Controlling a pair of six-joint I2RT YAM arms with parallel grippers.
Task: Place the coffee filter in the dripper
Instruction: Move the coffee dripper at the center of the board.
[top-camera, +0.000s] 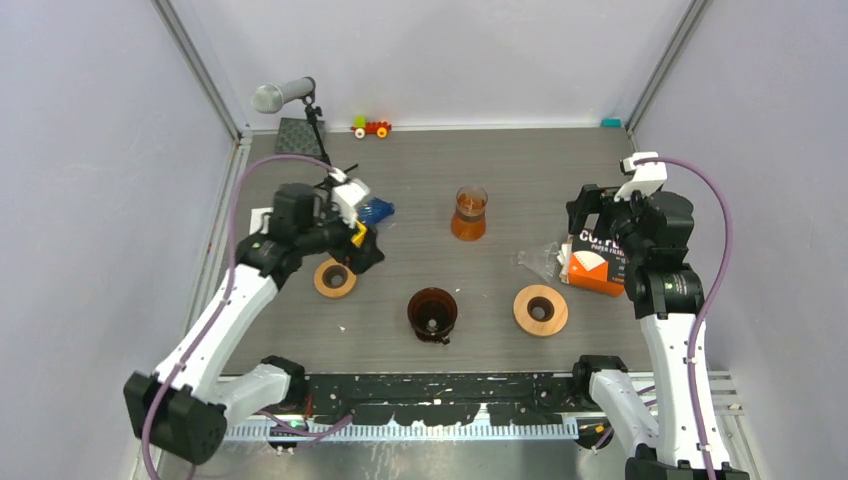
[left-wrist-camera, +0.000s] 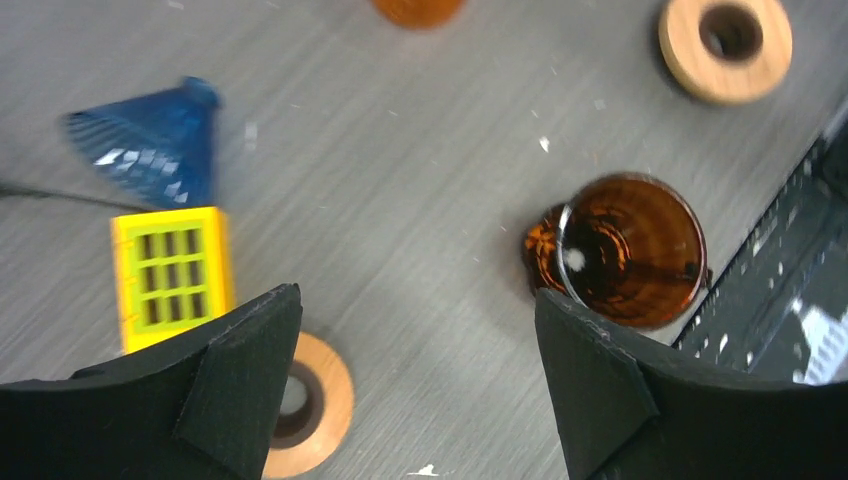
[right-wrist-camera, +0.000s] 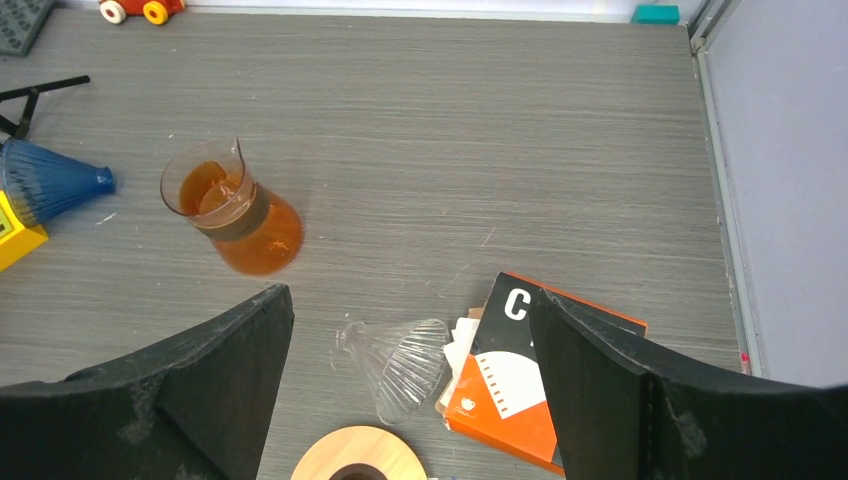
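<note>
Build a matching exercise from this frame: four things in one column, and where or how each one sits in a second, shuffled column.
1. brown dripper
2. clear dripper
3. blue dripper
4. filter box

A. on its side next to the yellow block
B. orange and white, lying flat at the far right
C. opening up, between the two wooden rings
D. on its side beside the filter box

Pairs: 1-C, 2-D, 3-A, 4-B

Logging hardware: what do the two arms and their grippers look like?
The left arm and right arm have white links with black joints. A purple cable loops along each. White camera housings sit at the wrists. The left gripper and right gripper have matte black, wedge-shaped fingers.
</note>
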